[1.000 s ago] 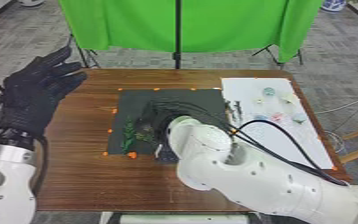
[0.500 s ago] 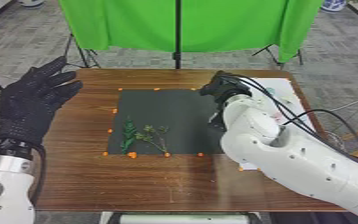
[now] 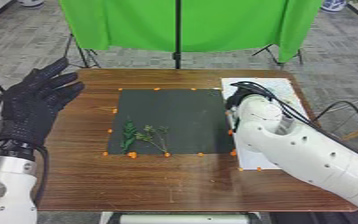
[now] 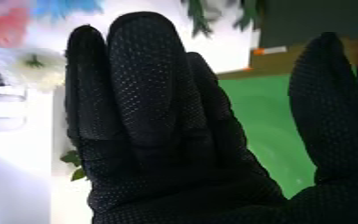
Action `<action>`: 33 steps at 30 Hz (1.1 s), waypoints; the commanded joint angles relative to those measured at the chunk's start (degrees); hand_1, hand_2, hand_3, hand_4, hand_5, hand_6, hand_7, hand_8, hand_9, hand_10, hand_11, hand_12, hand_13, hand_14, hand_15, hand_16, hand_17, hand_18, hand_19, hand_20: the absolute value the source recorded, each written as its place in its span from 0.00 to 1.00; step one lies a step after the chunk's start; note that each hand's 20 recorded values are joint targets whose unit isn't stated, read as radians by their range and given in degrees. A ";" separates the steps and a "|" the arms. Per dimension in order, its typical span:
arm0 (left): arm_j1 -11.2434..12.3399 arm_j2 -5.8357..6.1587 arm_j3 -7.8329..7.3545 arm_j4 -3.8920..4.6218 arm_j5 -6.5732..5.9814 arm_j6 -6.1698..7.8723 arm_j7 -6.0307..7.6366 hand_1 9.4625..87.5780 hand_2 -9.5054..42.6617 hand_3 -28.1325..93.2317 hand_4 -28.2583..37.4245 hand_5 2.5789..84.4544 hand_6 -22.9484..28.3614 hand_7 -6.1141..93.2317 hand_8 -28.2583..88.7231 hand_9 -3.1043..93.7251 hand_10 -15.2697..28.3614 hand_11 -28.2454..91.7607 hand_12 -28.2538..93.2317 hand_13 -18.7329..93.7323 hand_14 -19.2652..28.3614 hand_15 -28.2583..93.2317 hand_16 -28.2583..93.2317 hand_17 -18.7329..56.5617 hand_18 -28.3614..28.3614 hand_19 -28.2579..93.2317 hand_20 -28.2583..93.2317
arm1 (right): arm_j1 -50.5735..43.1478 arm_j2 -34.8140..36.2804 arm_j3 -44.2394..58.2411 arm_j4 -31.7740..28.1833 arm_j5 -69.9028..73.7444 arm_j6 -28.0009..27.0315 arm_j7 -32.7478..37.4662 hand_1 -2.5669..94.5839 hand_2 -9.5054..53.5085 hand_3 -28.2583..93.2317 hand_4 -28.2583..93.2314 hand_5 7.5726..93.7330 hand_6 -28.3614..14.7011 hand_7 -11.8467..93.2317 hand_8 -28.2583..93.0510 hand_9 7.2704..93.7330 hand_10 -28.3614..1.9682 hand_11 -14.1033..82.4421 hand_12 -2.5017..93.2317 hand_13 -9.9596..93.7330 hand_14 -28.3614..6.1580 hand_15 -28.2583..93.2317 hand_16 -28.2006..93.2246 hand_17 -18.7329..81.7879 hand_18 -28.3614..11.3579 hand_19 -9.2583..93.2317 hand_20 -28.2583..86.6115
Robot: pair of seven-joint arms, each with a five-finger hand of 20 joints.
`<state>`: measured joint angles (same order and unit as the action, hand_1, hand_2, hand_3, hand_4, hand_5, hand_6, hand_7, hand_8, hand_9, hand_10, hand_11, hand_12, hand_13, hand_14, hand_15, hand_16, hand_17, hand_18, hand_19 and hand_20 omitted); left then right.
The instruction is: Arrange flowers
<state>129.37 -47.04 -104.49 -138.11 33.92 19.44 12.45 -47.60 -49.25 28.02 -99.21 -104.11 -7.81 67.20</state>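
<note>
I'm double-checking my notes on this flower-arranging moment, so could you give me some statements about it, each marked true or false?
1. A feathery green sprig and a small-leaved sprig lie on the dark mat. True.
2. The right hand is above the feathery green sprig. False: it is at the left edge of the white sheet.
3. The left hand is curled round a stem. False: it is open and empty, off to the left of the mat.
4. The right wrist view shows a white flower on the white sheet. True.
</note>
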 commanded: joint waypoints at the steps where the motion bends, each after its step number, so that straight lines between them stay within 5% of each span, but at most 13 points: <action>1: -0.10 -0.57 0.70 0.10 0.12 0.00 -0.72 0.16 0.37 0.86 0.00 0.43 0.66 0.19 0.17 0.35 0.82 0.48 0.32 0.37 0.97 0.66 0.15 0.12 0.92 0.71 0.30 | -1.16 -0.70 -2.41 0.84 -0.68 -1.17 0.57 0.34 0.08 0.80 0.06 0.61 0.35 0.21 0.15 0.71 0.19 0.40 0.19 0.79 0.41 0.75 0.34 0.69 0.20 1.00 0.05; 13: -0.37 -0.60 1.17 0.17 -0.06 0.05 -0.50 0.16 0.37 0.86 0.01 0.43 0.66 0.19 0.17 0.35 0.82 0.48 0.32 0.37 0.97 0.67 0.15 0.12 0.91 0.71 0.30 | 1.69 -1.40 -9.85 6.08 -5.48 1.08 1.42 0.34 0.06 0.80 0.06 0.63 0.35 0.21 0.16 0.72 0.21 0.41 0.19 0.79 0.43 0.76 0.34 0.69 0.21 1.00 0.06; 20: -0.39 -0.55 1.30 0.16 -0.08 -0.31 -0.25 0.16 0.38 0.86 0.00 0.43 0.66 0.19 0.17 0.35 0.82 0.49 0.32 0.37 0.97 0.67 0.15 0.12 0.91 0.71 0.30 | 3.16 -1.06 -14.54 8.40 -9.13 5.11 0.63 0.44 0.00 0.82 0.03 0.73 0.53 0.32 0.14 0.82 0.43 0.48 0.21 0.85 0.57 0.74 0.35 0.71 0.27 1.00 0.14; 22: -0.56 -0.64 1.38 0.22 -0.02 -0.40 -0.36 0.16 0.38 0.86 0.01 0.43 0.66 0.19 0.17 0.35 0.83 0.49 0.32 0.37 0.97 0.67 0.15 0.12 0.91 0.71 0.30 | 2.91 -1.12 -14.62 8.91 -9.64 5.92 0.33 0.51 0.00 0.79 0.01 0.76 0.54 0.36 0.24 0.85 0.48 0.51 0.22 0.87 0.62 0.74 0.36 0.72 0.28 1.00 0.17; 27: -0.73 -0.87 1.32 0.28 0.11 -0.32 -0.61 0.16 0.38 0.86 0.00 0.43 0.66 0.19 0.17 0.35 0.82 0.49 0.32 0.37 0.97 0.67 0.15 0.12 0.91 0.71 0.30 | 2.79 -0.68 -15.32 9.50 -11.61 8.95 -0.80 0.60 0.00 0.79 0.00 0.82 0.61 0.42 0.28 0.95 0.62 0.42 0.33 0.92 0.70 0.73 0.38 0.72 0.29 1.00 0.28; 33: -0.63 -0.99 1.40 0.22 0.07 -0.25 -0.73 0.15 0.38 0.86 0.00 0.43 0.66 0.19 0.17 0.35 0.82 0.49 0.32 0.37 0.97 0.67 0.15 0.12 0.91 0.71 0.30 | 2.81 0.23 -15.09 9.03 -13.57 14.16 -1.28 0.61 0.00 0.81 0.00 0.84 0.61 0.42 0.31 0.98 0.65 0.41 0.35 0.93 0.71 0.73 0.40 0.72 0.27 1.00 0.34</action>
<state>128.31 -47.34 -103.41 -138.07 33.88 19.36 12.32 -43.80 -50.47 13.23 -90.38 -115.53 2.19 66.57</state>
